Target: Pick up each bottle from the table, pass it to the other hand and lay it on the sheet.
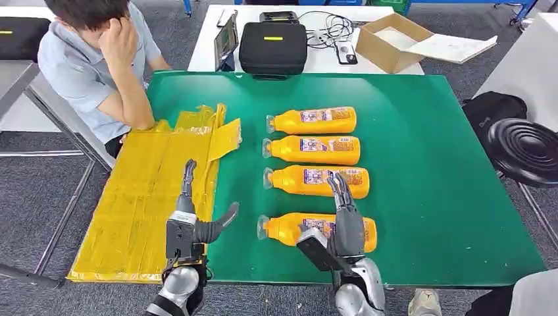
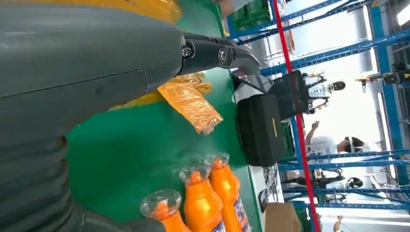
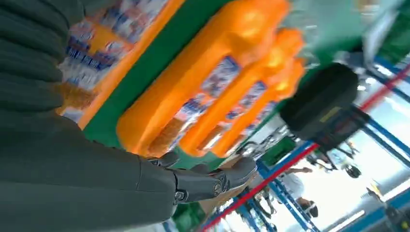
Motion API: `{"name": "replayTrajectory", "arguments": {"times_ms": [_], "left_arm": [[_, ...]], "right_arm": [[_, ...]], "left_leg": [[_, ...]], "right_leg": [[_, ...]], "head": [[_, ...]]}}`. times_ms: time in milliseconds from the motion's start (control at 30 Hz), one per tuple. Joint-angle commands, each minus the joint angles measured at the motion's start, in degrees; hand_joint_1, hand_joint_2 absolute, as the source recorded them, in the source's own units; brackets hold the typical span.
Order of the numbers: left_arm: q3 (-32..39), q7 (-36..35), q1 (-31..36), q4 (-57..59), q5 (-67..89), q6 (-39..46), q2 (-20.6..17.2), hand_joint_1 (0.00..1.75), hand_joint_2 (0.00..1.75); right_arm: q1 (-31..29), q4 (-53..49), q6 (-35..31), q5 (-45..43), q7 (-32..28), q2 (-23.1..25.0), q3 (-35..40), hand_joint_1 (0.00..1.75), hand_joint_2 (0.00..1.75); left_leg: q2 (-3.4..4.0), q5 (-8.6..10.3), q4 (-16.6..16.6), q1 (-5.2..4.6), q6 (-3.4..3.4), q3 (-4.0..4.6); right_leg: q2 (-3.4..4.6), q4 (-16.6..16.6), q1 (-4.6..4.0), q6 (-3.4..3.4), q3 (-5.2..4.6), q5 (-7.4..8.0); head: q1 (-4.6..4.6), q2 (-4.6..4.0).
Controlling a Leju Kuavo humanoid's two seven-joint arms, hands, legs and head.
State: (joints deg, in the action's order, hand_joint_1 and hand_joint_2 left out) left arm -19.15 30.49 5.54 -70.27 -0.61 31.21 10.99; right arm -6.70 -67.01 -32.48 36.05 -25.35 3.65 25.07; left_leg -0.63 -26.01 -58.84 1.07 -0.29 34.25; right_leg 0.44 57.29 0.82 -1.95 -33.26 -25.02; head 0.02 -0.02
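While right hand (image 1: 342,220) hovers over nearest bottle (image 1: 289,228), left hand (image 1: 192,220) open at sheet (image 1: 131,197) edge.

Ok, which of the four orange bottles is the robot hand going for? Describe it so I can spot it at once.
On the green table, right of the yellow sheet, four orange bottles lie in a column with clear caps pointing toward the sheet. The target is the nearest bottle, at the robot's end of the column. Unlike its neighbours, the right robot hand hangs directly over its label.
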Motion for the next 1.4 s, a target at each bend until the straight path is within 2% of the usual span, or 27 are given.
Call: {"name": "replayTrajectory", "arguments": {"times_ms": [33,200,267,533,667,767,833,1033,1233,1400], "left_arm": [[1.4,-1.0,-1.2,-2.2,0.3,-0.6,0.2,0.0,1.75],[1.1,-0.9,-1.4,-4.4,0.7,-0.9,0.1,0.0,1.75],[0.9,-0.8,-0.8,-4.1,0.7,-1.0,0.1,0.0,1.75],[0.9,-0.6,-0.7,-3.7,0.7,-0.9,0.2,0.0,1.75],[-0.4,-0.1,0.5,-3.1,0.7,-1.6,0.3,0.0,1.75],[-1.2,-0.1,1.1,-3.1,0.7,-2.1,0.5,0.0,1.75],[-1.5,-0.1,1.3,-2.9,0.8,-2.3,0.5,0.0,1.75],[-1.5,-0.1,1.3,-2.9,0.8,-2.3,0.5,0.0,1.75],[-2.0,0.3,2.0,-1.9,0.6,-2.2,0.7,0.0,1.75],[-3.4,1.1,2.3,-2.0,0.6,-1.9,0.7,0.0,1.75]], "right_arm": [[-5.4,11.4,1.5,7.5,4.2,-4.5,-1.1,0.0,1.75],[-6.1,13.3,7.8,6.5,4.4,-4.1,0.4,0.0,1.75],[-5.3,12.3,12.4,1.9,1.2,-3.3,0.8,0.0,1.75],[-4.8,11.4,12.7,1.8,1.5,-3.3,1.4,0.0,1.75],[-3.7,8.0,19.2,-0.5,-2.6,-5.0,6.2,0.0,1.75],[-3.8,7.6,20.1,0.7,-2.9,-6.2,8.5,0.0,1.75],[-3.5,7.0,20.3,-0.5,-4.6,-6.3,8.6,0.0,1.75],[-3.5,7.0,20.3,-0.5,-4.6,-6.3,8.6,0.0,1.75],[-2.8,5.3,18.2,-2.0,-7.0,-5.7,8.2,0.0,1.75],[-3.6,5.5,20.9,-3.6,-7.2,-5.3,10.1,0.0,1.75]], "left_leg": [[0.13,-0.02,0.1,0.0,0.09,-0.21],[0.1,0.01,0.1,0.01,0.05,-0.16],[0.0,0.05,0.1,0.0,0.05,-0.13],[0.04,0.04,0.1,0.01,0.07,-0.36],[-0.01,0.08,0.1,0.01,0.11,-0.35],[-0.05,0.09,0.1,0.02,0.13,-0.34],[0.02,0.08,0.1,0.0,0.11,-0.38],[0.04,0.08,0.1,0.01,0.11,-0.4],[0.02,0.07,0.0,0.01,0.12,-0.38],[0.08,0.08,0.1,0.01,0.12,-0.35]], "right_leg": [[0.03,-0.1,-0.03,0.07,0.2,0.03],[-0.01,-0.1,-0.04,0.07,0.13,0.03],[-0.09,-0.1,-0.03,0.07,0.13,0.04],[-0.05,-0.1,-0.03,0.03,0.33,0.05],[-0.12,-0.1,-0.04,0.04,0.34,0.06],[-0.18,-0.1,-0.05,0.04,0.35,0.06],[-0.08,-0.1,-0.03,0.03,0.32,0.06],[-0.04,-0.1,-0.04,0.03,0.32,0.06],[-0.06,-0.1,-0.03,0.02,0.31,0.05],[-0.02,-0.1,-0.04,0.05,0.28,0.07]], "head": [[0.0,0.0],[0.0,0.0],[-0.02,0.0],[-0.02,0.0],[-0.02,0.0],[0.0,0.0],[-0.02,0.0],[0.0,0.0],[0.0,0.0],[0.0,0.0]]}}
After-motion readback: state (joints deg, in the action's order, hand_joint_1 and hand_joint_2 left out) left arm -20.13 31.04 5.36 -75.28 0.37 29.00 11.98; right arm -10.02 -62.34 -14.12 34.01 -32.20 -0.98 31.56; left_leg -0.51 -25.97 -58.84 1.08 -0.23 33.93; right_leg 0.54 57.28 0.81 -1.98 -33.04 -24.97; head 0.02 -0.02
